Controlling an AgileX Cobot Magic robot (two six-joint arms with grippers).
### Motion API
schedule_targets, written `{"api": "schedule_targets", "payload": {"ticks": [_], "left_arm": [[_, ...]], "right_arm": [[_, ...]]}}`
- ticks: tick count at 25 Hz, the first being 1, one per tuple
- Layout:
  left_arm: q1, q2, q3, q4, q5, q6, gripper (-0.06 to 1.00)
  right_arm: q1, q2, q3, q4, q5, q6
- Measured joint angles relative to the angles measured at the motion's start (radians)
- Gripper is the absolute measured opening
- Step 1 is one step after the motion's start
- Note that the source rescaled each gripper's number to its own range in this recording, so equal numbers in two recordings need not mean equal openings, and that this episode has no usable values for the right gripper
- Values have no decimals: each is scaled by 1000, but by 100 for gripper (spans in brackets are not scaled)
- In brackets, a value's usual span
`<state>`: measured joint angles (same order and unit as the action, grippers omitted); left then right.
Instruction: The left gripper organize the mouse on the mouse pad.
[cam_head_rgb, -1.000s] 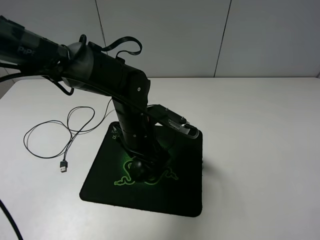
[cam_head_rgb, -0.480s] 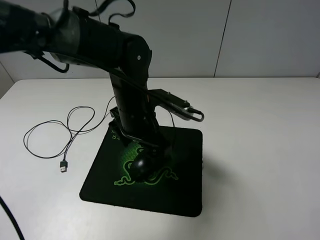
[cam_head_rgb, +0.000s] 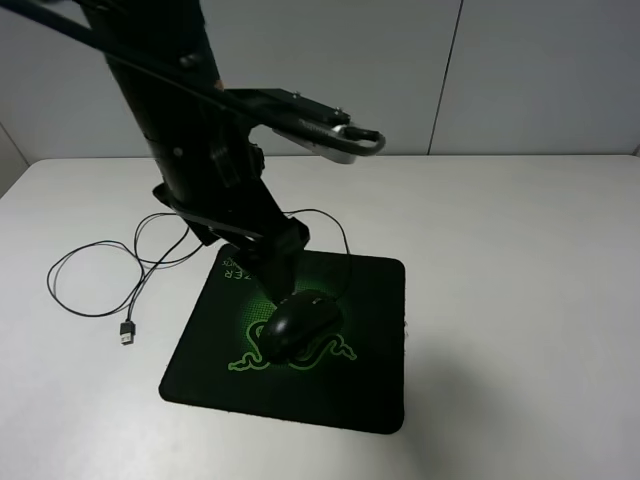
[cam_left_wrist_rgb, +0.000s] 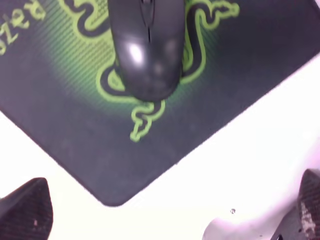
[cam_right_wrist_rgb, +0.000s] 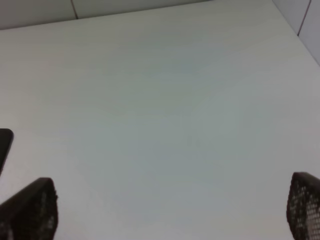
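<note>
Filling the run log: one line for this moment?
mouse: on mouse pad, centred on emblem | left pincer: open, above, empty | right pincer: open

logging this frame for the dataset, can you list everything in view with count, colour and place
mouse: one, glossy black, lying on the green emblem near the middle of the pad
mouse cable: one, thin black, looped on the table left of the pad
usb plug: one, black, at the cable's end, on the table left of the pad
mouse pad: one, black with green emblem and lettering, flat on the table
table: one, white
left hand: one, dark, fingers apart, above the pad's edge, holding nothing
right hand: one, dark, fingers apart over bare table
</note>
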<state>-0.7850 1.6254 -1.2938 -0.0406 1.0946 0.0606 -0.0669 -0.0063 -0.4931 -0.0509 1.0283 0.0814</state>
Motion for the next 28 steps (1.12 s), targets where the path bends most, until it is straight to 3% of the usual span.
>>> {"api": "schedule_targets", "payload": {"ticks": [7,20,28], "left_arm": [[0,-236,134,33,13,-39,93],[0,-840,507,41,-75,-76,93],[0,-1242,623,30,25,-77,93]], "right_arm": [[0,0,0,0,0,0],[0,0,0,0,0,0],[0,0,0,0,0,0]]}}
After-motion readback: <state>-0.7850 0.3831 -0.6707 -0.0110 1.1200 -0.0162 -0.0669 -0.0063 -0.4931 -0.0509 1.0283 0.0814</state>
